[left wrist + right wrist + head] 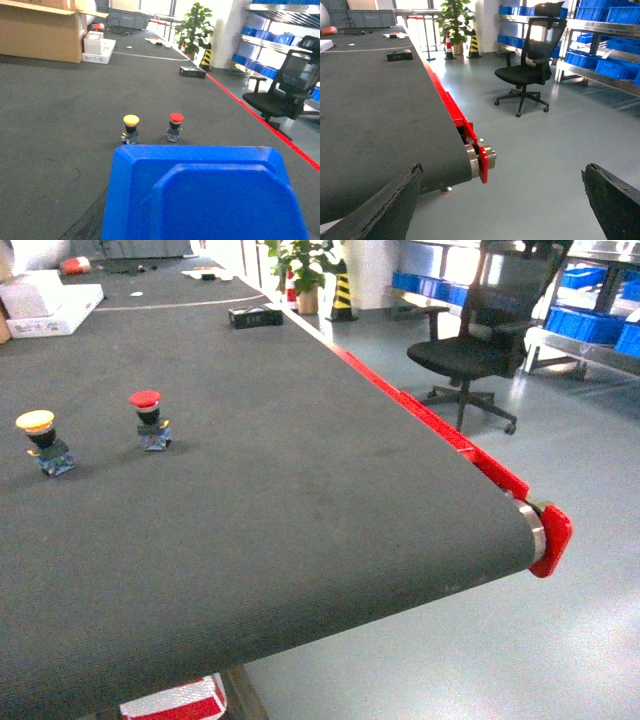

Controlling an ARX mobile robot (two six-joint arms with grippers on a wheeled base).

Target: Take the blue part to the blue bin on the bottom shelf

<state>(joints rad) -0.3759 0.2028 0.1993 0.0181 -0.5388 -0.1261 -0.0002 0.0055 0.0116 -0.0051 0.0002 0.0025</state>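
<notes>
Low in left wrist view: blue part [205, 195], big rigid plastic, light, slick; looks carried by left arm, grip itself unseen, cannot tell. Right fingers [612, 200] spread wide, empty. Beyond on belt [300, 510]: yellow button [131, 128], red button [175, 126]. Chair [480, 335] before blue-bin shelves [615, 67], off to one side.

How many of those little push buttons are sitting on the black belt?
2: a yellow-capped button on the belt's left, a red-capped button just right of it.
</notes>
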